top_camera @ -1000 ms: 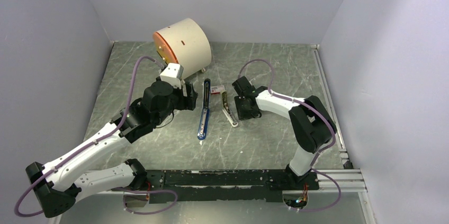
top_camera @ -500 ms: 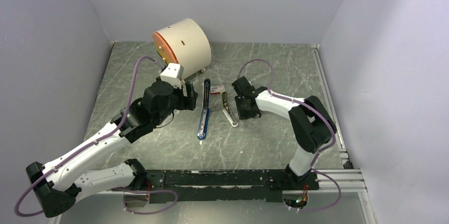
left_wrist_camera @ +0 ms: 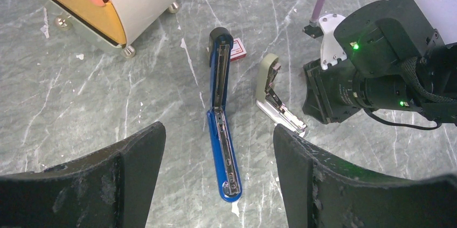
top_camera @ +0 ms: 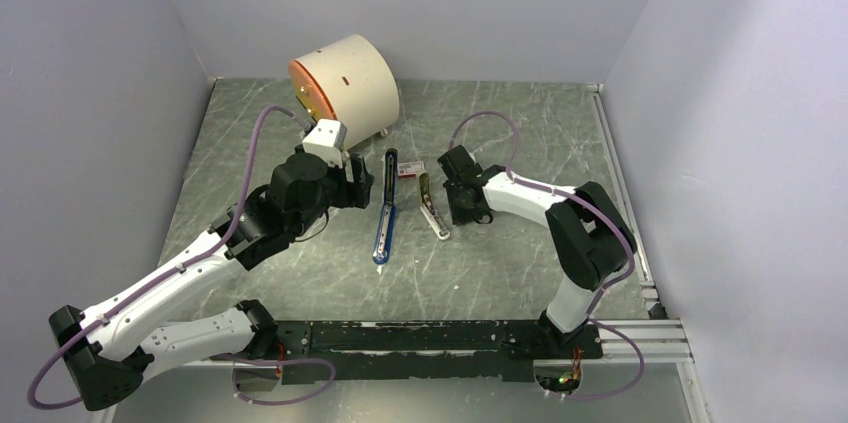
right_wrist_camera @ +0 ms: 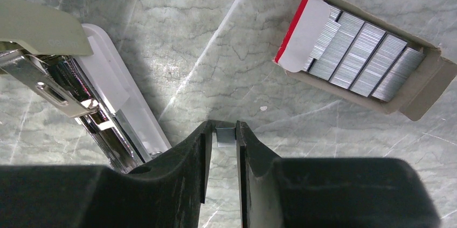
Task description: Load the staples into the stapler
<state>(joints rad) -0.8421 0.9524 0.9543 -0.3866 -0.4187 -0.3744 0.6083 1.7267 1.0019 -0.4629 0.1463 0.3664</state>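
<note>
Watching the right wrist feed, I see the right tool [right_wrist_camera: 225, 131] pointed down at the grey marbled worktop [top_camera: 500, 263], its two black fingers drawn close together and about to pinch a short silvery strip of staples [right_wrist_camera: 225, 136] right at their tips. The strip sits crosswise between the fingers; I cannot tell whether it touches the stone. Up and to the right in that feed lies an open cardboard staple box [right_wrist_camera: 428, 88] with a red flap folded back and several more rows of staples packed inside, near the tool but apart from it. To the left lies the grey-green stapler [right_wrist_camera: 40, 26], hinged open, its shiny metal channel exposed, just beside the left finger. From the overhead camera I find the blue stapler [top_camera: 386, 205] lying flat on the worktop between the two arms, opened out into one long line, black end toward the back wall and its silver channel facing up; it is left of the grey-green one and not touching it. My left tool [left_wrist_camera: 218, 133] hangs above the blue stapler with its fingers spread wide, holding nothing. Behind it stands a cream cylinder [top_camera: 345, 83] on its side with an orange end face.
</note>
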